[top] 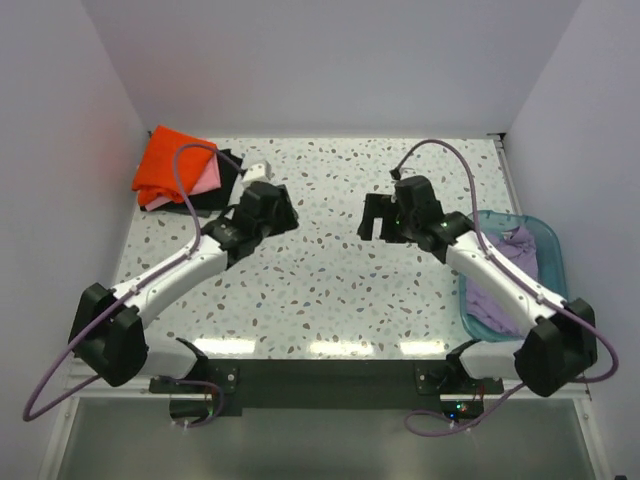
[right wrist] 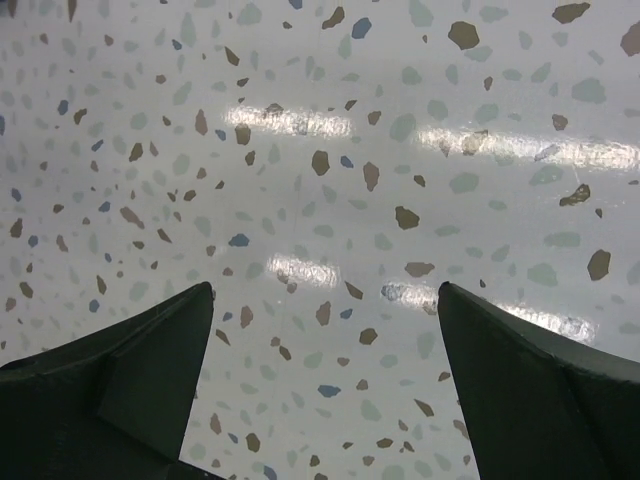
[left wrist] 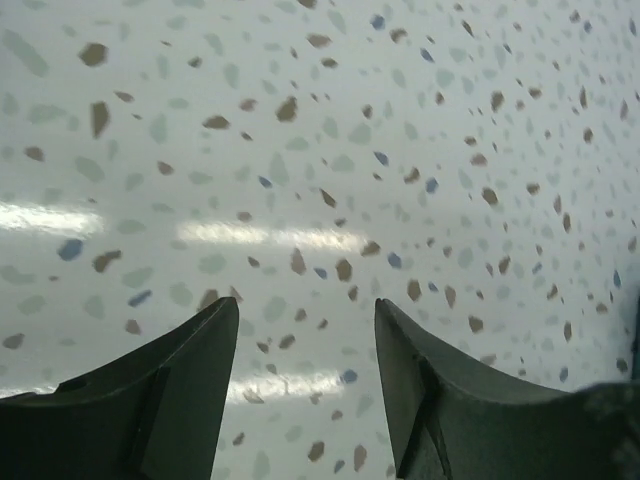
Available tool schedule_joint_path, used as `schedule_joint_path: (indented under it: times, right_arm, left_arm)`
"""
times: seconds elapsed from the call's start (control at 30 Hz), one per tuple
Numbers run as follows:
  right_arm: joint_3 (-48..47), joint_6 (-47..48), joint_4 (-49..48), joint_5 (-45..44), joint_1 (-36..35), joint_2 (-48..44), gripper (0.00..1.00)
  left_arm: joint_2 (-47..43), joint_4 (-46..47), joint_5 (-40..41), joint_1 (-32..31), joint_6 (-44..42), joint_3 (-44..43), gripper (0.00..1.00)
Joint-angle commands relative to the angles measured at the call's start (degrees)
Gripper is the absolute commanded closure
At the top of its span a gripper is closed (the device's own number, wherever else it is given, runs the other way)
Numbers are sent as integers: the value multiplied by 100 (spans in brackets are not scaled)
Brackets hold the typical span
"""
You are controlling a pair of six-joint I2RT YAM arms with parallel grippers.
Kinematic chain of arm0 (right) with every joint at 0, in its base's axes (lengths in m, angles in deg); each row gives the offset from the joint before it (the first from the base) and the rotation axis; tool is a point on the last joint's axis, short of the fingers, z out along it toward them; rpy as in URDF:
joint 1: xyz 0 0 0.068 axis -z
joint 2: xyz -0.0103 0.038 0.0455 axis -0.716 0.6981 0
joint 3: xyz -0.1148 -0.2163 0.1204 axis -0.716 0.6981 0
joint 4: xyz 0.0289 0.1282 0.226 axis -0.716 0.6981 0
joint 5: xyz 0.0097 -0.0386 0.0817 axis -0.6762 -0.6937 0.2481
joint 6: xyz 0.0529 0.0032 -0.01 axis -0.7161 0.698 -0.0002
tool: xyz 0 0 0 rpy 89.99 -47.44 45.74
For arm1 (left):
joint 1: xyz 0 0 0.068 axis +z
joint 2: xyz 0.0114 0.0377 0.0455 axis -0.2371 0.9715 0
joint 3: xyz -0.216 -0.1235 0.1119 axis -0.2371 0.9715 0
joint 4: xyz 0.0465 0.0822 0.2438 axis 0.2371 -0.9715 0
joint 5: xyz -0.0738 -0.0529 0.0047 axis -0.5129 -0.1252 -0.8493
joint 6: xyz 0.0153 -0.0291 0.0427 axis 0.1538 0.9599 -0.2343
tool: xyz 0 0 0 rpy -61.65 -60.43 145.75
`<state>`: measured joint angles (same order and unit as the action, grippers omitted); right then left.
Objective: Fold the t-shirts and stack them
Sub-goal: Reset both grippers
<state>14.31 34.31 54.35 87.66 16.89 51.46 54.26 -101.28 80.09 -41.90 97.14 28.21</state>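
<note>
T-shirts (top: pixel 160 178) lie in two places on the speckled table (top: pixel 330 290). At its right side I see the blue basket (top: pixel 548 240) holding the lavender shirt (top: pixel 515 245), bunched, its length running near to far. In the far left corner the orange-red shirt (top: pixel 170 160) tops the pink shirt (top: pixel 207 182) and black shirt (top: pixel 228 162); that pile stretches roughly left to right. My left gripper (left wrist: pixel 305 310) hangs spread and empty near it; my right gripper (right wrist: pixel 325 290) gapes wide over tabletop.
</note>
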Motion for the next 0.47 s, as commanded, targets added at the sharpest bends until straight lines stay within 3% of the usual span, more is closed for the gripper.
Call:
schedule_joint_path:
  times: [0.0, 0.03, 0.13, 0.27, 0.43]
  right_arm:
    - [414, -73, -100, -171, -8, -887, 2]
    - [494, -12, 30, -293, 1, -1237, 2]
    - [837, 24, 443, -514, -8, -1775, 1]
    - [1294, -46, 638, -637, -8, -2732, 1]
    - [1611, -318, 883, -909, -8, -3217, 1]
  left_arm:
    - [-470, -91, 683, -1037, 140, 236, 38]
    - [-515, -162, 815, -1562, 140, 271, 38]
    - [-787, -364, 887, -2285, 69, 543, 36]
    - [-1217, -417, 527, -2437, -62, 921, 36]
    - [-1473, -540, 220, -2446, -326, 1045, 35]
